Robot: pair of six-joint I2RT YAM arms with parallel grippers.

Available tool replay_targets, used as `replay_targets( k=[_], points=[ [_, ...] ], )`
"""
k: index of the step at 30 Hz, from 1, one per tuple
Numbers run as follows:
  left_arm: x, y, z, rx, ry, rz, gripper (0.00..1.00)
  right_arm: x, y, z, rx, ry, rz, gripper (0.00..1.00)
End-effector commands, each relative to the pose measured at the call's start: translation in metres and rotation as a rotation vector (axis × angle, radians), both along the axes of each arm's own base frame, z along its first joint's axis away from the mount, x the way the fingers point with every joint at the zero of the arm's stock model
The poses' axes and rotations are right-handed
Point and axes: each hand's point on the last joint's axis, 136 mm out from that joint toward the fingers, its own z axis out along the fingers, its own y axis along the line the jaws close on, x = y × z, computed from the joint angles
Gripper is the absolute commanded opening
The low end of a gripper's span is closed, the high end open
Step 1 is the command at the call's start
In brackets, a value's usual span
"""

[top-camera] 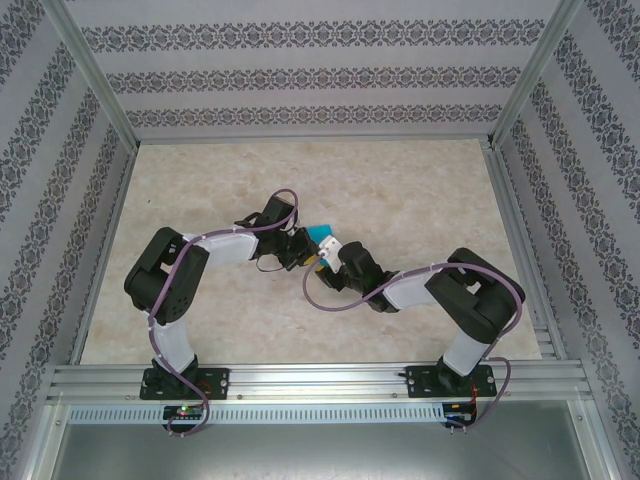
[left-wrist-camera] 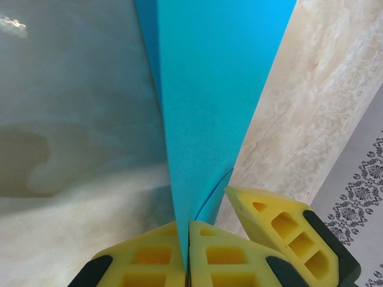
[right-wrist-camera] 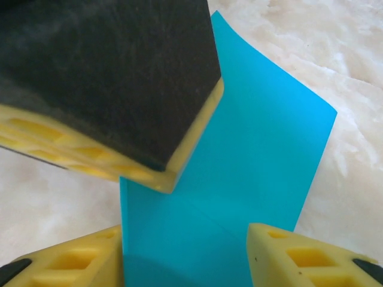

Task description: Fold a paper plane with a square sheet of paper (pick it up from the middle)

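The paper (left-wrist-camera: 215,107) is pinched at its lower edge by the left gripper (left-wrist-camera: 186,242), whose jaws are clamped flat together on it. It stands up from them as a narrowing blue sheet over the middle of the table (top-camera: 420,200).

The right gripper (right-wrist-camera: 184,232) straddles the same sheet, its fingers apart with blue between them. One of those fingers (left-wrist-camera: 287,233) sits just beside the left grip.

**Risks:**
- If the right jaws close off the intended line, they would likely press a stray crease or buckle the thin sheet.
- Any pull against the left pinch could tear the paper or slide it out.
- The two grippers work very close together, so a small misjudged approach could knock one into the other and skew the fold.

**Hard to see:**
- From above, the grippers cover nearly all the paper, leaving only a blue corner.
- In the right wrist view the left gripper's dark finger hides the sheet's upper left.
- A faint line crosses the sheet, possibly a crease, though I can't be sure.
- I can't tell whether the right fingers touch the paper yet.
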Motion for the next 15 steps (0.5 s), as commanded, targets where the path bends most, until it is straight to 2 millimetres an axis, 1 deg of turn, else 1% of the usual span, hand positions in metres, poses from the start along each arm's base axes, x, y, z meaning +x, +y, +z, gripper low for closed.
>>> replay_targets(
  k=[1,5,7,9,11,12,15],
  points=[
    [-0.002,-0.006,0.015,-0.017,-0.017,-0.026,0.09,0.009,0.009,0.011,0.020,-0.054,0.003,0.46],
    [-0.001,-0.008,0.018,-0.032,-0.016,-0.025,0.11,0.010,0.008,0.008,0.009,-0.052,-0.003,0.34],
    [0.001,-0.008,0.022,-0.042,-0.022,-0.019,0.15,0.010,0.007,0.007,0.007,-0.052,-0.010,0.26],
    [0.004,-0.005,0.026,-0.053,-0.031,-0.012,0.20,0.011,0.006,0.007,0.013,-0.049,-0.016,0.21],
    [0.009,0.000,0.030,-0.058,-0.040,0.003,0.26,0.011,0.005,0.008,0.026,-0.042,-0.019,0.16],
    [0.013,0.005,0.033,-0.062,-0.049,0.016,0.28,0.011,0.005,0.008,0.036,-0.034,-0.022,0.15],
    [0.023,0.025,0.042,-0.056,-0.081,0.064,0.35,0.010,0.004,0.012,0.082,-0.011,-0.021,0.13]
  ],
)
